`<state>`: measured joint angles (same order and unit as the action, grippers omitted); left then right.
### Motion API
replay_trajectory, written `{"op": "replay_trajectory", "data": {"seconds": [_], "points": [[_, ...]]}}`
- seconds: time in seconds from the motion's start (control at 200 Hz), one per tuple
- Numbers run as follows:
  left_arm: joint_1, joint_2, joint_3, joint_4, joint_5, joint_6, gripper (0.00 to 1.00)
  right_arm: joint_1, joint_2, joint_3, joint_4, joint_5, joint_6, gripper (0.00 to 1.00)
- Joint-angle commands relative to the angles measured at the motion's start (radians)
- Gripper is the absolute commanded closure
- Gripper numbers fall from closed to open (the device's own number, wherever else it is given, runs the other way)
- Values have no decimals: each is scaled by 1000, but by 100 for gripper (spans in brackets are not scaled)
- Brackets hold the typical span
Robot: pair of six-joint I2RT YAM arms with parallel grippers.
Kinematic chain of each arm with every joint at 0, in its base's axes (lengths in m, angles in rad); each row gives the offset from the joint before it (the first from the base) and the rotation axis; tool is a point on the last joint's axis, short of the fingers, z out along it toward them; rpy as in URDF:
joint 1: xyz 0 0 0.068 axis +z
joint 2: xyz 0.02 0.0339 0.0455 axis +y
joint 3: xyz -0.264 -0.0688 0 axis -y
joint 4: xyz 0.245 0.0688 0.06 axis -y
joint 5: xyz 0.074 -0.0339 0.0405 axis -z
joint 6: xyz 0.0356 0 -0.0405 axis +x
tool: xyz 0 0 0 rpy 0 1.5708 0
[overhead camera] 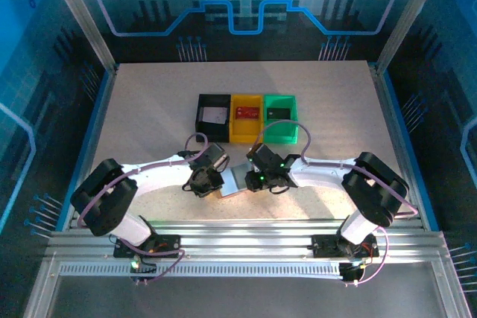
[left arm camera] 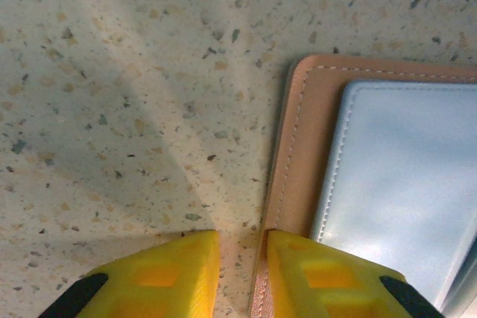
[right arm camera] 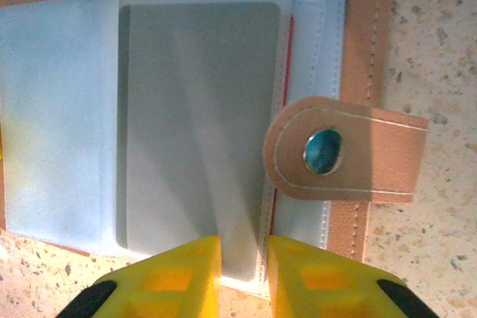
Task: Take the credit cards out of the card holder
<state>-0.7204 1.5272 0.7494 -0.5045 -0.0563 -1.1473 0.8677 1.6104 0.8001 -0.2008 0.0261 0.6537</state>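
The card holder is lying open and face up on the table, near its front edge, between the two grippers. In the right wrist view, the card holder is stretching its long axis from 9 to 3 o'clock. Its snap tab is folding in over the pockets from the 3 o'clock edge. A grey card is sitting in a clear pocket, with its long axis running 12 to 6 o'clock.

The right gripper is coming in at 6 o'clock, its yellow fingers nearly together. The lower edge of the card and pocket is lying at the narrow gap, but I cannot tell whether it is being pinched.

In the left wrist view, the left gripper is closing its fingers to a slim gap on the tan stitched edge of the card holder.

From above, the left gripper is sitting at 9 o'clock of the holder and the right gripper at 3 o'clock. At 12 o'clock three bins are standing side by side:
- a black bin holding a pale card
- a yellow bin holding a red card
- a green bin holding a black card
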Motion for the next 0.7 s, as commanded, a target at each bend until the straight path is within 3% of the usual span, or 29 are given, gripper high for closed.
{"op": "replay_trajectory", "data": {"seconds": [0.0,0.695], "points": [[-27,85,-40,121,66,-6,76,14,12,25,4,-18,-9,77],[-28,85,-46,126,69,-5,76,14,-52,10,130,-163,14,79]]}}
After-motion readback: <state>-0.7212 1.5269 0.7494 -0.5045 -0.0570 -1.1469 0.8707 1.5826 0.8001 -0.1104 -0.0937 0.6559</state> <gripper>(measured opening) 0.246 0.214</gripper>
